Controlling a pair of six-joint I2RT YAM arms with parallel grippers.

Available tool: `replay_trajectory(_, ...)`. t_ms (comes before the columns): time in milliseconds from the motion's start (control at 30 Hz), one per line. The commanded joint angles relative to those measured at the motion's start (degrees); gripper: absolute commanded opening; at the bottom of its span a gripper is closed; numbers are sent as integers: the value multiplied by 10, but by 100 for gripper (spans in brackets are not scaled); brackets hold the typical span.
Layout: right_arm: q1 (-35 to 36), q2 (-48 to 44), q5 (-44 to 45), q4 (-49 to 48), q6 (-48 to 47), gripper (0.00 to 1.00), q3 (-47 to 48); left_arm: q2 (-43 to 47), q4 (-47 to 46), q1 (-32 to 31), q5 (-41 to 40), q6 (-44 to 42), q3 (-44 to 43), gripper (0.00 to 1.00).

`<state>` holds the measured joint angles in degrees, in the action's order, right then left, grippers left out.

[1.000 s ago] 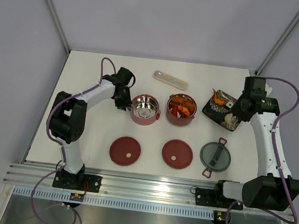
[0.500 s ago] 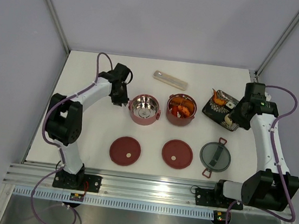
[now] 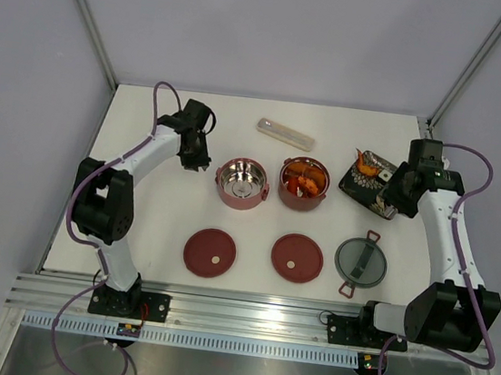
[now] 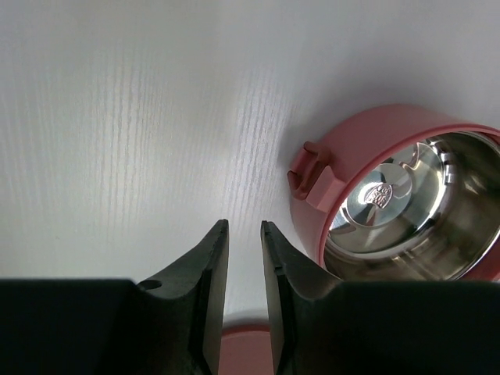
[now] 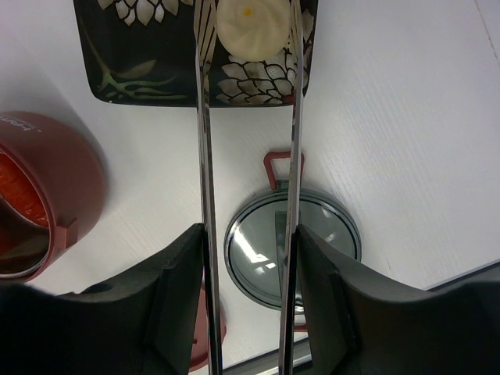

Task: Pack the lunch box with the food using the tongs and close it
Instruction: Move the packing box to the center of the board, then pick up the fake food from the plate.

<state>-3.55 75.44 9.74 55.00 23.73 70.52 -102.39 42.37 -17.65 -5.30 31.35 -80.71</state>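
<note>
Right gripper [image 5: 250, 234] is clamping the tongs [image 5: 205, 156], two slim silver arms running up the wrist frame. Their tips are flanking the white food piece [image 5: 251, 23], which is lying on the black tray [image 5: 133, 47] at top centre. Left gripper [image 4: 244, 226] is hanging with fingers slightly parted, gripping nothing, left of the empty, steel-lined pink bowl [image 4: 351, 133]. Orange pieces [image 3: 302, 180] are sitting in the second bowl [image 3: 302, 203].

Bowls and lids spread over the table [image 3: 255, 225].
The empty bowl [image 3: 243, 183] stands just left of the food-filled bowl [image 3: 304, 184]; one maroon lid [image 3: 210, 252], a second maroon lid [image 3: 297, 256] and the grey lid [image 3: 360, 260] line the near edge.
</note>
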Motion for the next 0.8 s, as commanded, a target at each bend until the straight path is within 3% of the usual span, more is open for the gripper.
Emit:
replay_trajectory(0, -2, 7, -13, -27, -10, 56, -4, 21, -4, 2, -17, -6, -25, 27)
replay_trajectory(400, -2, 42, -24, -44, -19, 57, -16, 22, 6, 2, -19, -14, -31, 27)
replay_trajectory(533, -2, 42, -24, -40, -22, 43, -10, 24, 11, 2, -21, -18, -33, 27)
replay_trajectory(667, -2, 38, -27, -24, -24, 21, 8, 26, 17, 2, -21, -19, -36, 27)
replay_trajectory(767, -2, 31, -32, -15, -27, 10, 20, 27, 19, 2, -19, -21, -37, 27)
